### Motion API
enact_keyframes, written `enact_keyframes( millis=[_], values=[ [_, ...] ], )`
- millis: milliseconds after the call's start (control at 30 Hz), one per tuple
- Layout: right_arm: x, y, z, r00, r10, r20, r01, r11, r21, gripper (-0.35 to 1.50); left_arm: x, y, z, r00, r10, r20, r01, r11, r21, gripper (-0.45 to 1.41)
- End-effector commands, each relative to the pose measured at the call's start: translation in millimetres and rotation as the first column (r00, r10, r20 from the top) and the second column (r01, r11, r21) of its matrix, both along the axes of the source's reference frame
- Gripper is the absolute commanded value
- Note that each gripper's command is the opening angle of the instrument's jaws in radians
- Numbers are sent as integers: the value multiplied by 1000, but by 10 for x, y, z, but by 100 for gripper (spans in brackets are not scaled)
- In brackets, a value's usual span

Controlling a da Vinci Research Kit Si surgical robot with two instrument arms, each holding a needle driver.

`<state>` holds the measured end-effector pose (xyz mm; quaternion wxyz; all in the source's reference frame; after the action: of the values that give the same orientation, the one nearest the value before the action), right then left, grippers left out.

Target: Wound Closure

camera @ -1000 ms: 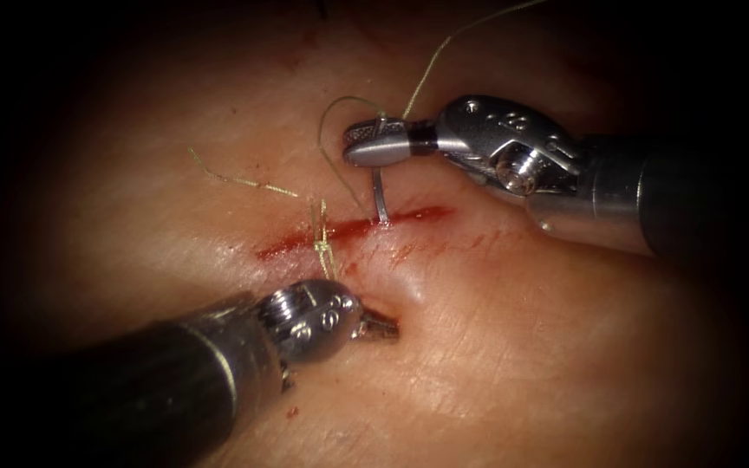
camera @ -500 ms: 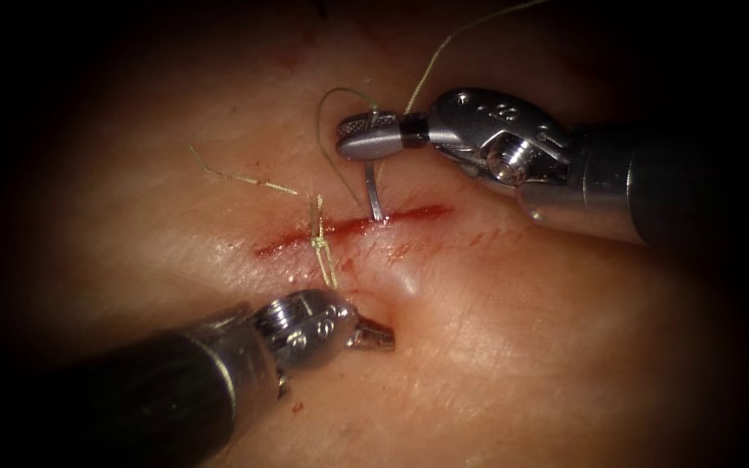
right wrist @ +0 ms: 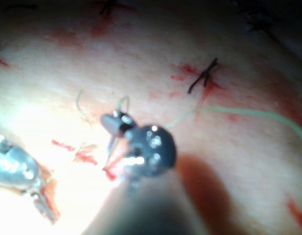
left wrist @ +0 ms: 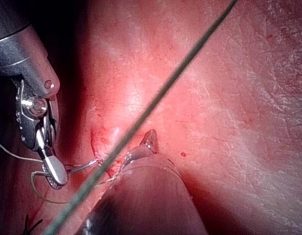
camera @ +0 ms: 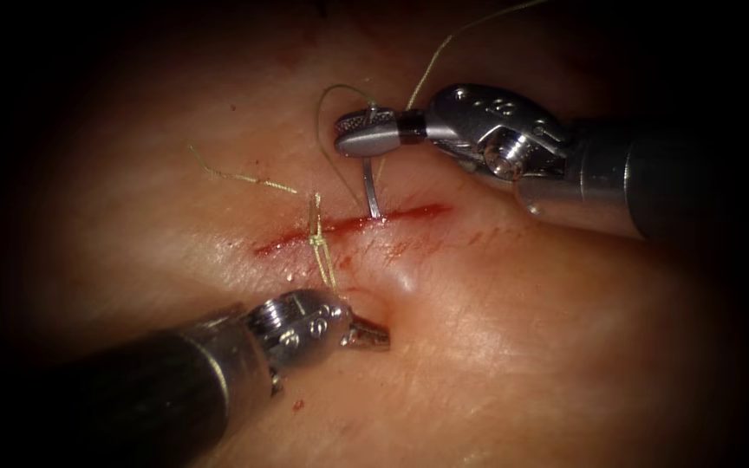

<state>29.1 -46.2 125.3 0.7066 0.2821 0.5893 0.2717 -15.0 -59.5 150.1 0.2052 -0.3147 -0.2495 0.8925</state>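
1. The thin curved steel needle (camera: pixel 372 192) is standing nearly upright at the middle of the cut, its lower end sitting in the tissue at the cut's upper edge, its upper end clamped in the right arm's silver needle driver (camera: pixel 366 136); being stiff, slick and slight, it is likely to twist unless held flat across the fingers, back from the point.
2. The pale green thread (camera: pixel 329 130) is looping from that needle end and trailing away upward; it is looking limp and light.
3. A knotted stitch (camera: pixel 318 238) is crossing the dark red cut (camera: pixel 348 228) left of the needle.
4. The left arm's silver needle driver (camera: pixel 366 333) is pressing its slightly open fingers into the soft, glistening pink tissue (camera: pixel 513 347) below the cut, pinching a fold that is dimpling readily.
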Motion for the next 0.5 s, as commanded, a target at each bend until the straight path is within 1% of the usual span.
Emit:
enact_keyframes(
  millis=[33,400,500],
  values=[
    [8,6,4,1000,5,-2,-5,1000,0,-35,-4,1,7,1000,0,1,0,1000,-1,-4],
    [11,10,2,1000,21,7,-21,1000,7,-35,-2,1,8,1000,2,2,-2,1000,-2,-4],
    [11,12,1,1000,14,23,-15,1000,9,-35,-1,1,8,1000,2,5,-2,1000,-2,-4]
  ],
)
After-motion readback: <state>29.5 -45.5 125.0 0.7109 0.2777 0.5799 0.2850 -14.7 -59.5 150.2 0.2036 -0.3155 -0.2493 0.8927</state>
